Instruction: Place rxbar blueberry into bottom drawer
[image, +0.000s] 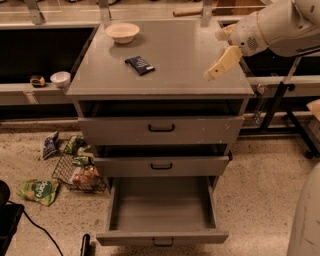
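The rxbar blueberry (140, 65), a small dark navy bar, lies flat on the grey cabinet top (185, 55), left of centre. The bottom drawer (161, 236) is pulled out and its inside looks empty. My gripper (215, 54) hangs over the right part of the cabinet top, well to the right of the bar. Its cream fingers (223, 61) are spread apart and hold nothing. The two upper drawers (161, 129) are only slightly out.
A white bowl (122, 32) sits at the back left of the cabinet top. On the floor to the left are a wire basket of snacks (80, 172), a green snack bag (38, 191) and a blue-and-white chip bag (49, 144). A black stand leg (272, 107) is on the right.
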